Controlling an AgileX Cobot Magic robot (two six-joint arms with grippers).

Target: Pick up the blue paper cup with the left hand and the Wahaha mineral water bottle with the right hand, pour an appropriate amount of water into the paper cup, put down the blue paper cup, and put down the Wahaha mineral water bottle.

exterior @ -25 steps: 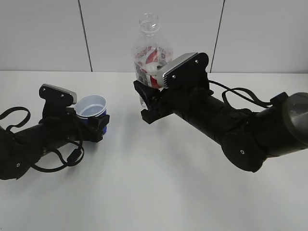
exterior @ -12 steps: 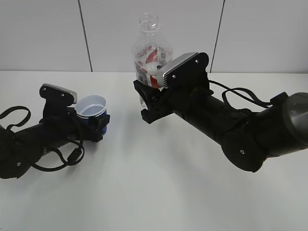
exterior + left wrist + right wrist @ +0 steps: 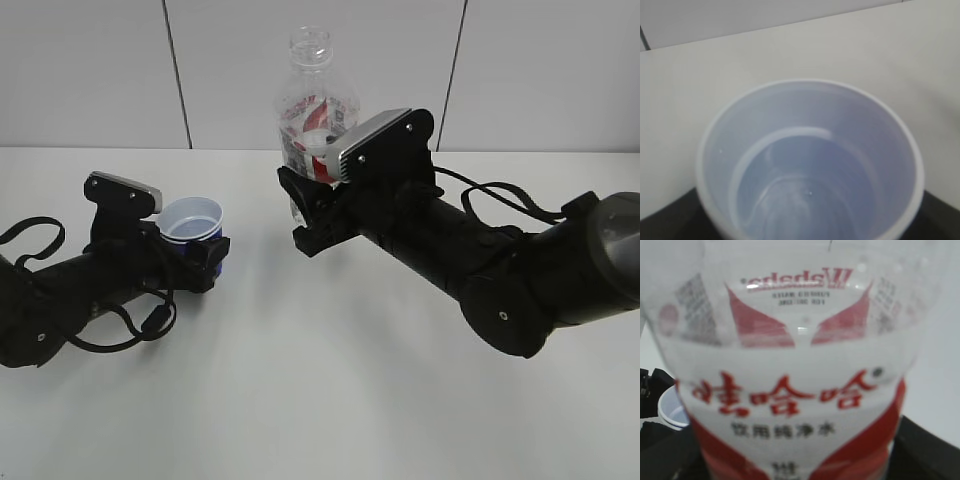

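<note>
The blue paper cup [image 3: 192,222] sits upright between the jaws of my left gripper [image 3: 203,262], low over the table at the left. The left wrist view looks straight into its white inside [image 3: 810,165], where a faint ring shows low down; I cannot tell if it holds water. My right gripper [image 3: 312,212] is shut on the Wahaha mineral water bottle [image 3: 315,100], which stands upright and capless in the middle. Its red-and-white label fills the right wrist view [image 3: 795,390], with the cup's rim [image 3: 671,410] at the left edge. The bottle's base is hidden.
The white table [image 3: 330,400] runs to a pale panelled wall [image 3: 90,70] behind. The thick right arm [image 3: 520,270] lies across the right half and the left arm with its cable [image 3: 70,300] across the left. Cup and bottle stand about a hand's width apart.
My left gripper with the cup has opened very slightly. The right arm and the bottle have not moved.
</note>
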